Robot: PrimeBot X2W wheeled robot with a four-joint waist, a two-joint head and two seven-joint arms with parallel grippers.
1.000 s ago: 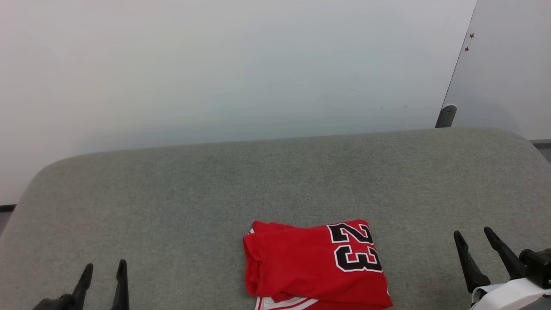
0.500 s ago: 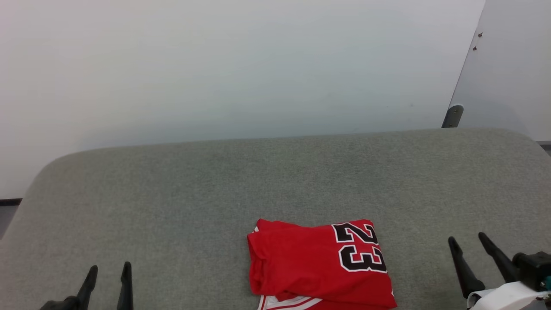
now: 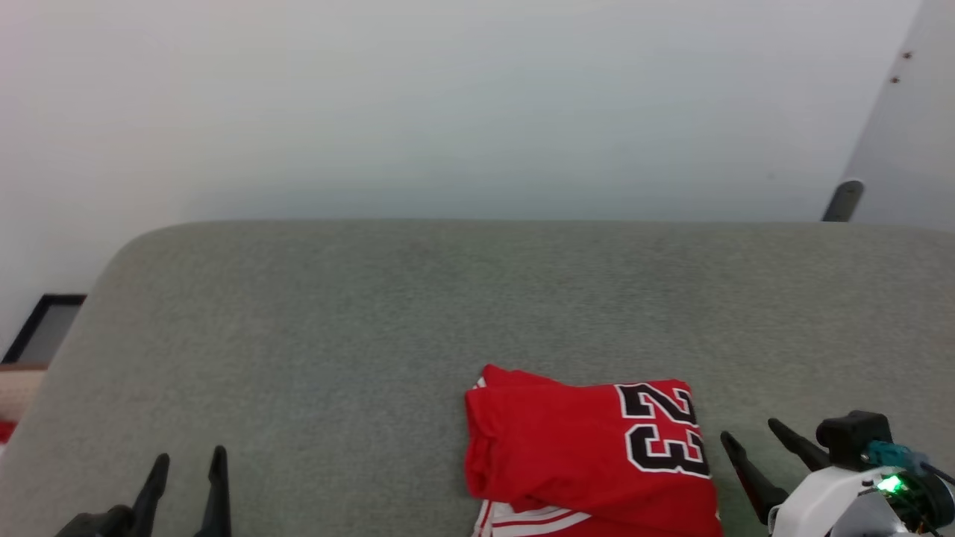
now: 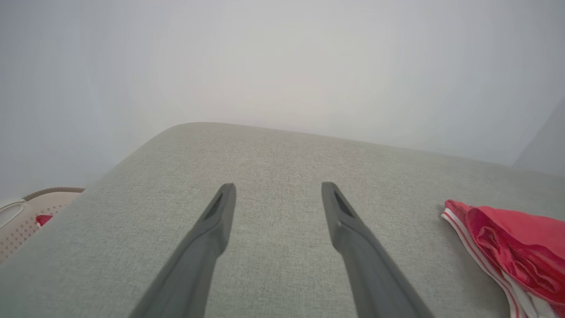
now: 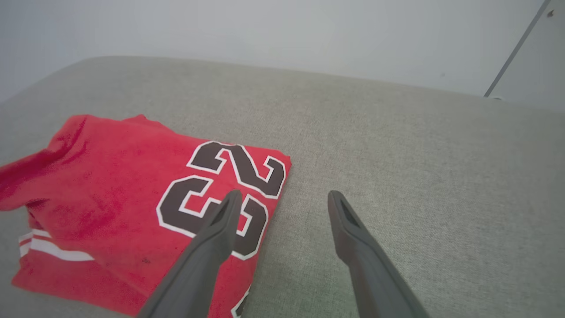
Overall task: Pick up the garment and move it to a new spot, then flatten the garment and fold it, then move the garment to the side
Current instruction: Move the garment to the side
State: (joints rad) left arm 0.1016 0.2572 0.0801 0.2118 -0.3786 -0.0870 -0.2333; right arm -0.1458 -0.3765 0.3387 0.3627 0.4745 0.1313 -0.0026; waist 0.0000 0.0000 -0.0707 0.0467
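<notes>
Head view: the folded red jersey point(image 3: 574, 455), black "23" facing up, lies at the near edge of the grey upholstered surface point(image 3: 336, 313), right of centre. The right gripper point(image 3: 750, 430) stands just beside its right edge, fingers spread and empty. The left gripper point(image 3: 191, 456), also spread and empty, is well apart at near left. A beige perforated basket point(image 4: 22, 221) off the left end holds something red point(image 4: 43, 219).

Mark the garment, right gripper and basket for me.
garment point(image 3: 567, 447), head view, plain red cloth left of the number
right gripper point(image 3: 748, 430), head view, midway between its fingertips
basket point(image 4: 26, 217), left wrist view, its perforated wall
</notes>
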